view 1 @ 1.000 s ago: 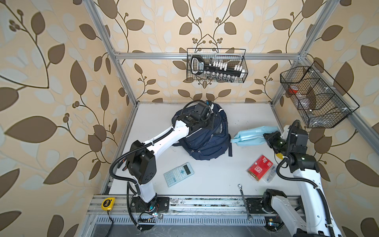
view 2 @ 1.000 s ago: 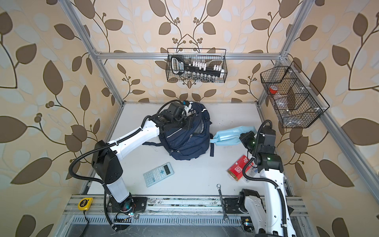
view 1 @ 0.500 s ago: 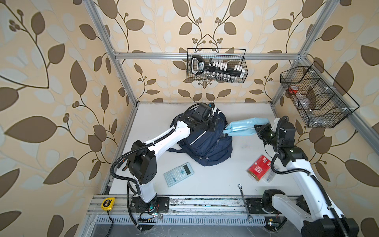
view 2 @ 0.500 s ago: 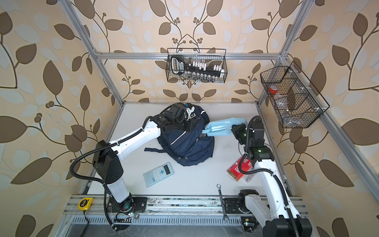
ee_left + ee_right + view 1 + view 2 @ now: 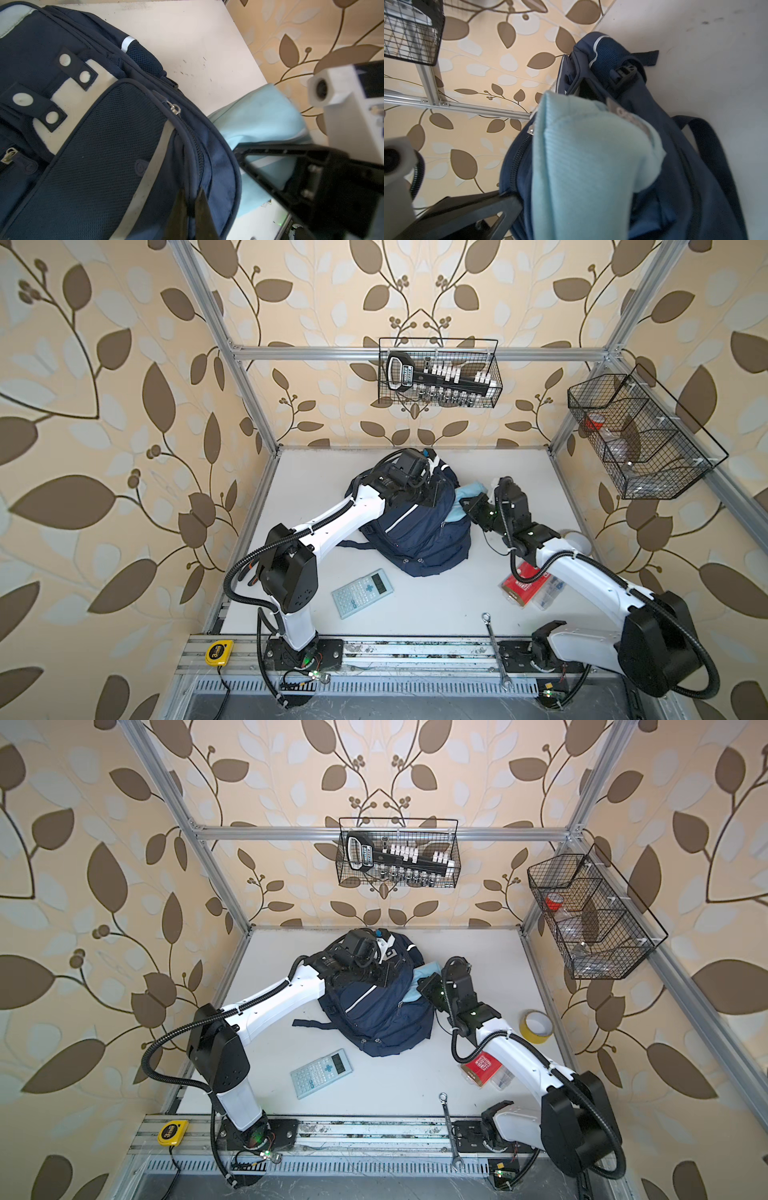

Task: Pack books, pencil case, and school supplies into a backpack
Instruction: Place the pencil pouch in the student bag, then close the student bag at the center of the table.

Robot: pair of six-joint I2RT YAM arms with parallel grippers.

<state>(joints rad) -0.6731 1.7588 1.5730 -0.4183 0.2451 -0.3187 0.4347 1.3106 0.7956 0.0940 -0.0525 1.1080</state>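
Note:
The navy backpack (image 5: 415, 531) (image 5: 374, 1019) lies mid-table, its top toward the back wall. My left gripper (image 5: 430, 494) (image 5: 191, 197) is shut on the zipper edge of the backpack (image 5: 104, 145), holding the opening apart. My right gripper (image 5: 467, 506) (image 5: 424, 986) is shut on the pale blue pencil case (image 5: 467, 492) (image 5: 581, 166), whose far end pokes into the backpack's opening (image 5: 675, 145); its fingers are hidden in the right wrist view. The pale blue calculator (image 5: 363, 592) lies near the front. The clear box with red label (image 5: 528, 587) sits under my right arm. The books are out of view.
A wrench (image 5: 494, 647) lies at the front edge and a yellow tape measure (image 5: 219, 652) sits on the front rail. A yellow tape roll (image 5: 536, 1026) lies at the right. Wire baskets hang on the back wall (image 5: 438, 379) and the right wall (image 5: 640, 439).
My right gripper has carried the pencil case leftward from the table's right side to the backpack's opening. The left gripper has kept hold of the backpack and the bag has shifted.

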